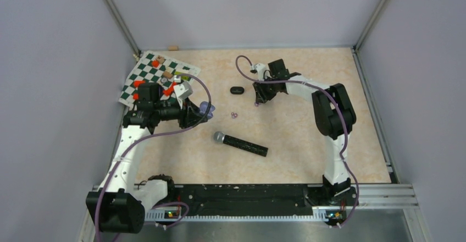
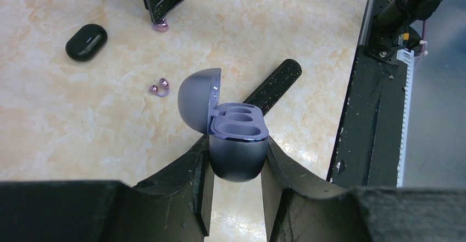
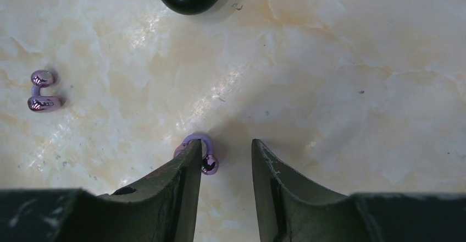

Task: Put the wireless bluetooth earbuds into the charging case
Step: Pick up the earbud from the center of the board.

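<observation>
My left gripper (image 2: 237, 159) is shut on the purple charging case (image 2: 237, 143), held off the table with its lid swung open and both wells empty. The same case (image 1: 206, 108) shows at the left arm's tip in the top view. One purple earbud (image 3: 209, 165) lies on the table at the tip of my right gripper's left finger (image 3: 184, 170). The right finger stands clear of it, so the right gripper (image 3: 226, 143) is open around the bud. A second purple earbud (image 3: 44, 91) lies loose to the left, between the two arms (image 1: 234, 115).
A closed black oval case (image 1: 237, 90) lies just left of the right gripper. A black microphone (image 1: 242, 143) lies mid-table, below the held case. A green-and-white chessboard (image 1: 156, 74) with small red and white pieces sits at the back left beside the left arm.
</observation>
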Controlling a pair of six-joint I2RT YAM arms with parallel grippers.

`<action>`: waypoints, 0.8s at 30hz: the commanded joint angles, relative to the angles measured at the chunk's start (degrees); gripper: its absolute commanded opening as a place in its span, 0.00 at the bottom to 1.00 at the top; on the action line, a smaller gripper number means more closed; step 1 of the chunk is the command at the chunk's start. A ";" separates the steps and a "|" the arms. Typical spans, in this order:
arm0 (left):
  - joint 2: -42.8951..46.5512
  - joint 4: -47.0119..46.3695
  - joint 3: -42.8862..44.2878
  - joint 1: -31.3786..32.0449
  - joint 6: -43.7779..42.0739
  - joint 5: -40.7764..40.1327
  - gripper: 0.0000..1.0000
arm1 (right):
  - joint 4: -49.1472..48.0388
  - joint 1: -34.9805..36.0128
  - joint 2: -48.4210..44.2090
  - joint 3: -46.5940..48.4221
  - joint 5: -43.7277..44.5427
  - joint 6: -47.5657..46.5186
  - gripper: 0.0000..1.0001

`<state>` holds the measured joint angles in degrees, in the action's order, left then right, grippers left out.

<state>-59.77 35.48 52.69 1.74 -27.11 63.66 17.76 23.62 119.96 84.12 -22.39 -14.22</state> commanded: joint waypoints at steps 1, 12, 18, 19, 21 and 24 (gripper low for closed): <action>1.08 -2.69 -0.63 -0.57 -0.04 2.17 0.00 | 4.18 1.02 -3.02 0.89 -2.34 -1.22 0.37; 0.80 -2.87 -0.73 -0.68 0.07 2.25 0.00 | 4.28 0.84 -4.76 1.06 -5.57 -1.11 0.35; 0.69 -2.97 -0.82 -0.80 0.23 2.26 0.00 | -2.25 -0.38 -7.48 -2.12 -4.08 4.08 0.37; 0.70 -3.04 -0.86 -0.85 0.22 2.26 0.00 | -3.36 -0.49 -7.75 -2.72 -3.10 4.59 0.37; 0.73 -3.14 -0.83 -0.80 0.28 2.28 0.00 | -4.66 -0.54 -7.81 -3.34 -0.66 4.81 0.38; 0.70 -3.22 -0.83 -0.95 0.38 2.41 0.00 | -4.27 -0.57 -6.67 -3.03 2.32 4.90 0.38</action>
<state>-59.77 34.35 52.25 1.17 -26.92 63.68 16.82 23.44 115.35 81.25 -24.27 -10.90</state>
